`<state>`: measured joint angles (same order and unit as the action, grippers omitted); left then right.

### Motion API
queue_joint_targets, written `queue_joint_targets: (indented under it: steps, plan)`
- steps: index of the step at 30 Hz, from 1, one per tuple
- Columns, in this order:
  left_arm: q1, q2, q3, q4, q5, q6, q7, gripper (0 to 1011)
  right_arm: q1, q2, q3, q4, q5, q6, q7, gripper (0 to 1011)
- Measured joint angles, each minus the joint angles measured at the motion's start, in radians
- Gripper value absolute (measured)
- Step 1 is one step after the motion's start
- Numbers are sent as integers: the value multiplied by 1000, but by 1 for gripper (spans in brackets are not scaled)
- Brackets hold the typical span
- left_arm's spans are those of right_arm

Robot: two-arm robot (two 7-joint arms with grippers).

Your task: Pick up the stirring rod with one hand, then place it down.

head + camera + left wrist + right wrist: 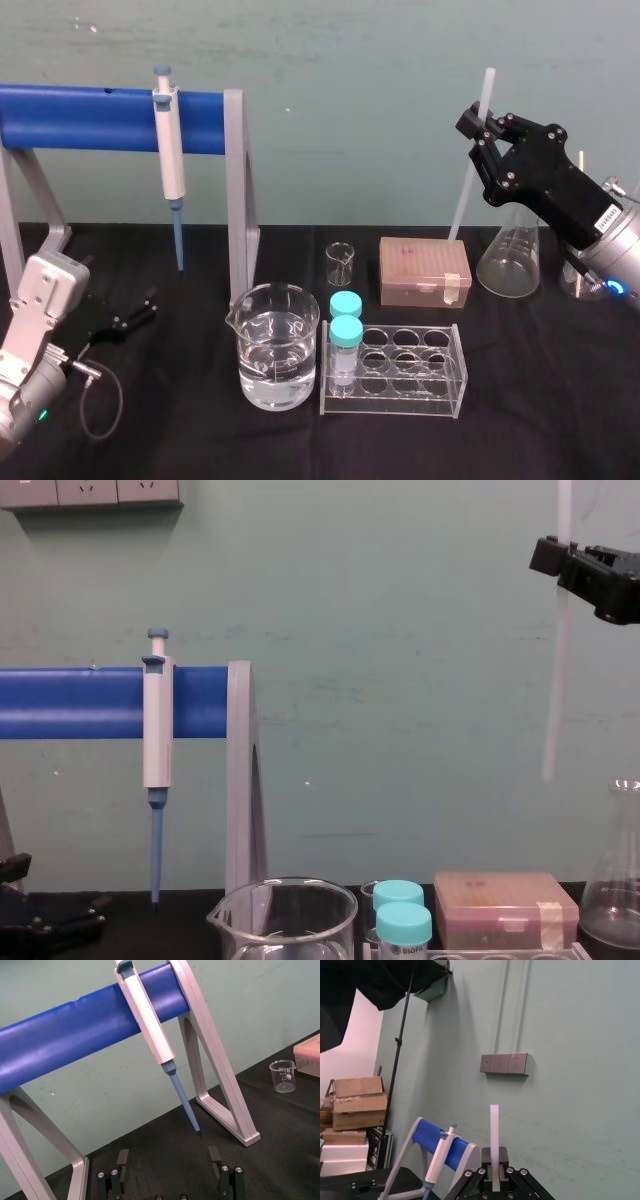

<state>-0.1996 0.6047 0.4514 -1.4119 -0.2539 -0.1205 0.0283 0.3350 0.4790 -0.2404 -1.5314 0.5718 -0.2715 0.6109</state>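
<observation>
Head view puts the right gripper high at the far right of the table, its two fingers clenched on the rod about a third of the way down from the top end. The short end stands up above the fingers and the long end hangs down, leaning slightly toward the middle of the table. Chest view shows the rod in the air and touching nothing, its lower tip near the level of the flask mouth and off to one side of it. That height seems chosen so the hanging end can swing over the flask and the box without striking either. Gripping high probably lets the rod's own weight keep it steady. In the right wrist view the rod rises straight from between the fingers, centred, so the hold looks square. The left gripper lies parked on the cloth at the near left, below the pipette, fingers spread wide and holding nothing. I judge the pick-up done and the setting down not yet begun. It calls for a bare stretch of cloth away from the beaker and rack, and a low, gentle release, since a round rod may roll.
</observation>
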Motion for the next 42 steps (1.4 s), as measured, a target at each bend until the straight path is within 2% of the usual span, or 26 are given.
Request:
queue_joint_targets:
  steps: [22,33,42]
  plan:
    - [0,0,0,0,0,0,0,1000,-12,9,-5,-15,7,8,7,70]
    - [0,0,0,0,0,0,0,1000,-37,55,-29,-1,83,56,92,70]
    - [0,0,0,0,0,0,0,1000,-80,87,-60,13,90,88,96,70]
